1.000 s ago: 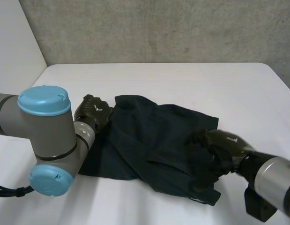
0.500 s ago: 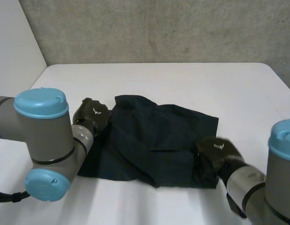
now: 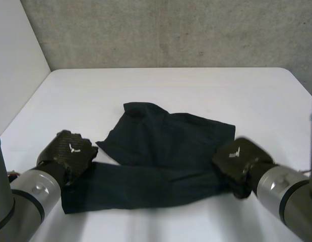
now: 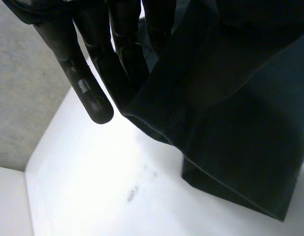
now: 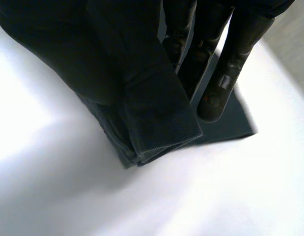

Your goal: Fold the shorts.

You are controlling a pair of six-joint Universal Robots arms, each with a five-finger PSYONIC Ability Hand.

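From above, the dark shorts [image 3: 166, 146] are lying in the middle of the white desk [image 3: 196, 85], rumpled. The far part is resting flat while the near edge is being drawn out into a long band between the two arms. The left robot hand [image 3: 70, 154] is sitting at the near left end of that band, and the right robot hand [image 3: 239, 157] at its near right end.

Looking along the left palm, its fingers [image 4: 95, 73] are reaching down at a slant, with the cloth running up against them into the hand. It looks to be pinching that end of the shorts, which is hanging clear of the desk below.

Looking along the right palm, a thick doubled wad with a stitched edge is hanging from the hand in front of the fingers [image 5: 225, 64]. That robot hand is gripping its end too, just above the desk.

To my eye the job is only getting going. The near edge is being gathered, but the far part is bunched and uneven. No tidy fold is showing yet, so the main folding and flattening are left to do.
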